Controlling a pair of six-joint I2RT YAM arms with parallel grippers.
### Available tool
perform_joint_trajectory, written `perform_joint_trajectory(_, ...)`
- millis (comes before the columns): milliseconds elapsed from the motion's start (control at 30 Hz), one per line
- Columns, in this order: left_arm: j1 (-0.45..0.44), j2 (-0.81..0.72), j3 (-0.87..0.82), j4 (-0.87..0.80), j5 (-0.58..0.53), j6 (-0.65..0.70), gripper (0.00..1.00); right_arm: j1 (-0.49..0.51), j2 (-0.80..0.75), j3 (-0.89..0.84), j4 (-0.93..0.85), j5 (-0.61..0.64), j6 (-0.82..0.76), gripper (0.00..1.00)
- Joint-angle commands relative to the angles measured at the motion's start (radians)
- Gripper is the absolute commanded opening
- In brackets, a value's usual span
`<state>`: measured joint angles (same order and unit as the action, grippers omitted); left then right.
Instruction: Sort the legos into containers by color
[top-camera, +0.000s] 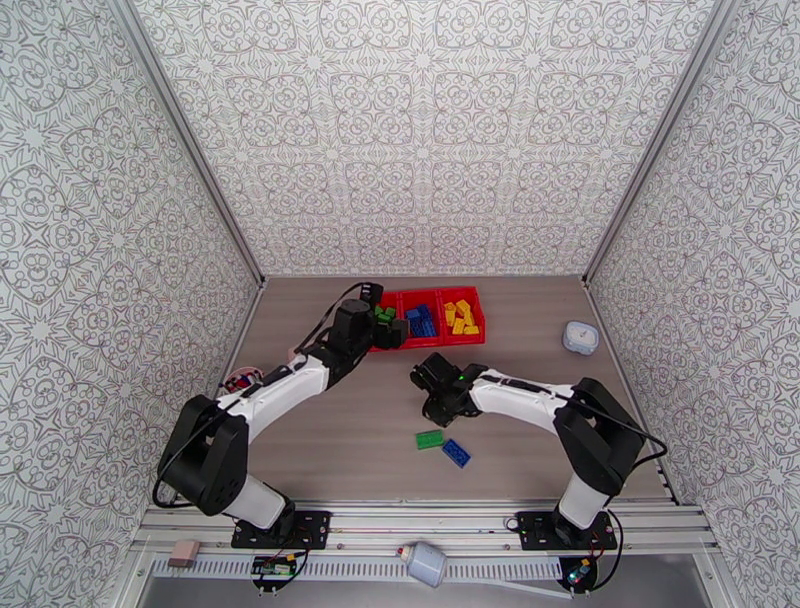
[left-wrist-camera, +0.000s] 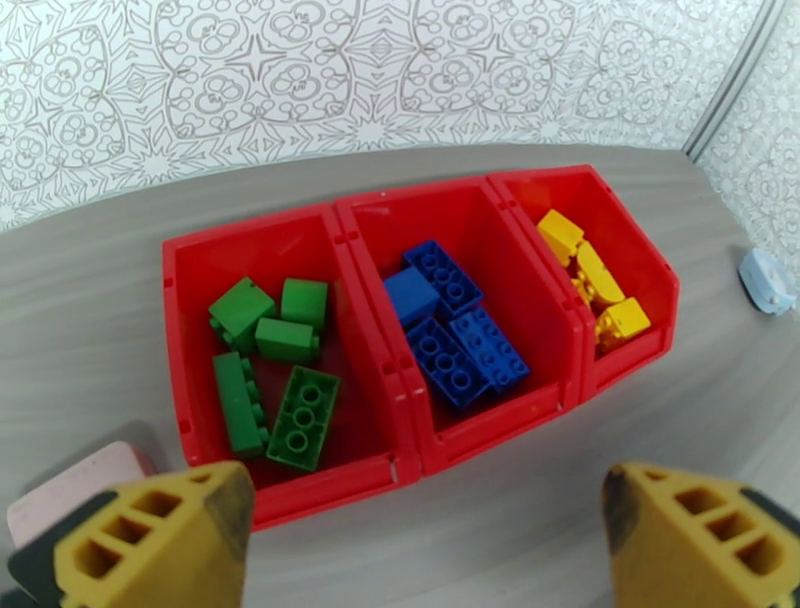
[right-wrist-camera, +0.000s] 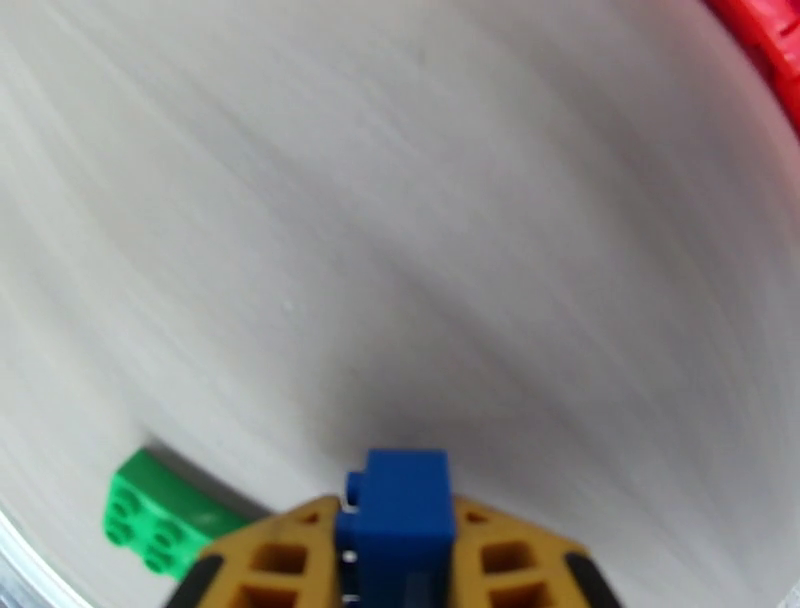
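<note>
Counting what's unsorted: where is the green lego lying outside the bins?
Top view: the green lego lies on the table just left of a loose blue lego, on the right gripper's near side.

A robotics lab test cell: patterned panels in metal framing rose beyond the left claw, its arm bolted to a rail behind it.
</note>
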<state>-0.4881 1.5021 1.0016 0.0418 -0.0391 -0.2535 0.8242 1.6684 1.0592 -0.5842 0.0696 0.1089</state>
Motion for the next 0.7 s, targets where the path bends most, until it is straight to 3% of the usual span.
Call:
perform_joint_trajectory(0, -0.011, -0.069, -0.047, 0.038, 0.051, 0.048, 0.97, 0.006, -0.089, -0.031, 0.093, 0.045, 0.065, 0.19)
perform_joint_trajectory(333, -0.065, -0.237, -0.251, 0.104, 0.105, 0.129, 1.00, -0.061, -0.208, -0.041, 0.319, 0.080, 0.116, 0.16)
perform_joint_trajectory(667, -0.168, -0.385, -0.452, 0.138, 0.130, 0.262, 1.00, -0.189, -0.029, 0.137, 0.398, -0.002, 0.113, 0.16)
